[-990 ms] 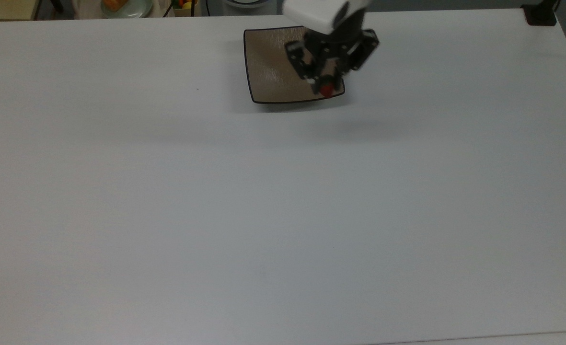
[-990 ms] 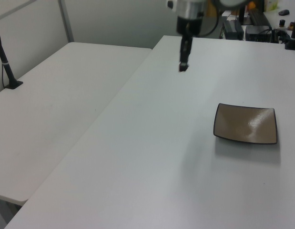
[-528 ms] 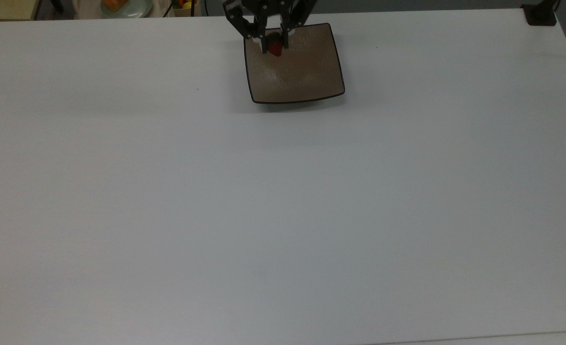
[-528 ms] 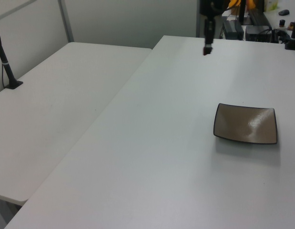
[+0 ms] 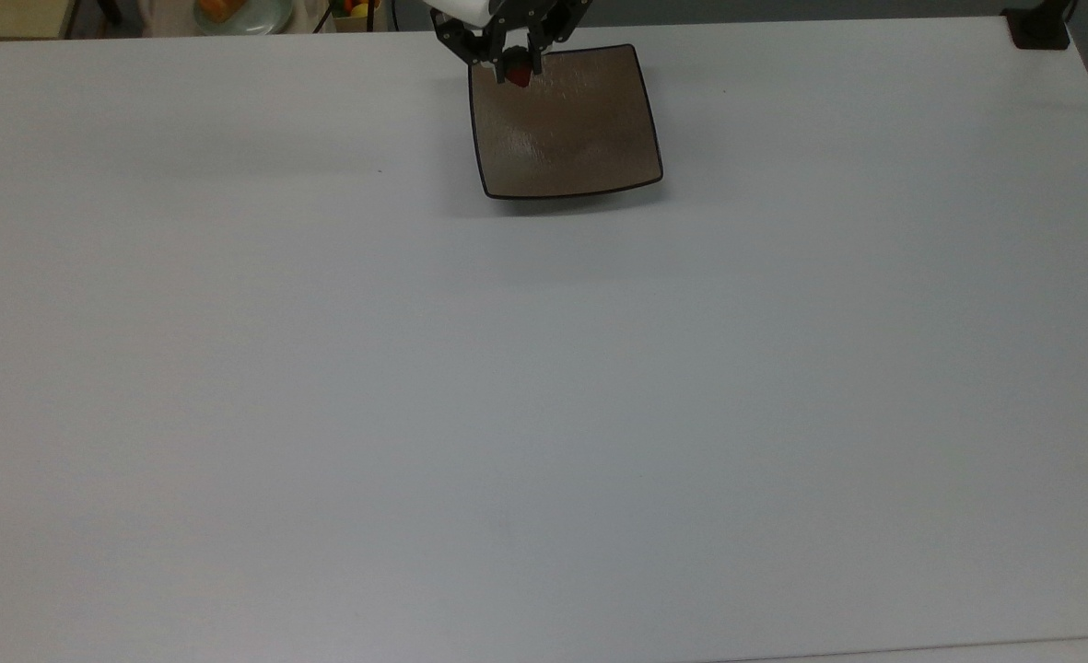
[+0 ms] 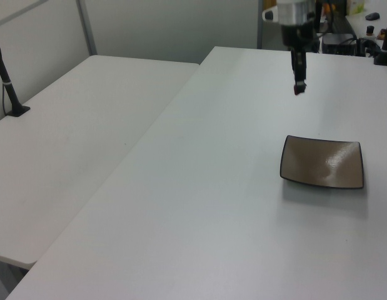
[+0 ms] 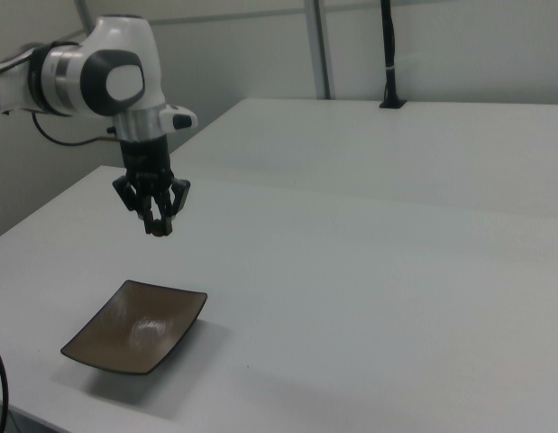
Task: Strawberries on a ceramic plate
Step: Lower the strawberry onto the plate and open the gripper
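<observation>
Above the ceramic plate [image 7: 136, 336], the hand [image 7: 155, 224] grips the strawberry [image 5: 518, 76]; having swung back from beyond the plate's far edge, it hangs well clear of the counter [image 5: 544, 414], so release awaits descent.

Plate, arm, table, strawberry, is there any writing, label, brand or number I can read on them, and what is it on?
None: there is no text to read.
The plate is plain glossy brown, with no mark.
The arm is white and grey, with no logo to make out.
The table is bare white.
The gripper is black, with no label; it holds the strawberry.
</observation>
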Available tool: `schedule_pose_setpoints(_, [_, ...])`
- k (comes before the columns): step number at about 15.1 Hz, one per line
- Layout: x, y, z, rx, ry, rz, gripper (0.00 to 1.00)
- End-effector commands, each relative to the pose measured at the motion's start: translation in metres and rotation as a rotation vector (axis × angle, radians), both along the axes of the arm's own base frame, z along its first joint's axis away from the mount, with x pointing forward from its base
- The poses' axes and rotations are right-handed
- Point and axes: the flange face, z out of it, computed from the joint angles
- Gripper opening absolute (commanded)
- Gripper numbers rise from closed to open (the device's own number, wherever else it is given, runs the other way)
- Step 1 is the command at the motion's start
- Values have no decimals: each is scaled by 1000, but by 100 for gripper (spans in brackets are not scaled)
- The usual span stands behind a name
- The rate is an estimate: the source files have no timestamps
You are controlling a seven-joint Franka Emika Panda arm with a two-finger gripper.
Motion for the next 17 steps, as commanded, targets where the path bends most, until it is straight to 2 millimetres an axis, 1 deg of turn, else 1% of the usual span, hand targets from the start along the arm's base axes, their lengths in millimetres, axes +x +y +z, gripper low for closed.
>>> schedule_pose_setpoints(1, [-21,-10,-24,0,99,3,4])
schedule_pose_setpoints(2, [-25,-10,-33,-4,121,4,6])
schedule_pose_setpoints(3, [-28,-8,-42,-10,140,9,7])
schedule_pose_setpoints(5, [-37,8,-63,-30,177,47,7])
schedule_pose_setpoints(7, [-43,14,-86,-41,222,60,10])
schedule_pose_setpoints(9, [-46,26,-108,-50,260,82,10])
schedule_pose_setpoints(13, [-48,35,-129,-62,293,92,10])
schedule_pose_setpoints(16, [-44,40,-149,-63,296,85,21])
schedule_pose_setpoints(17, [-44,42,-153,-67,299,76,35])
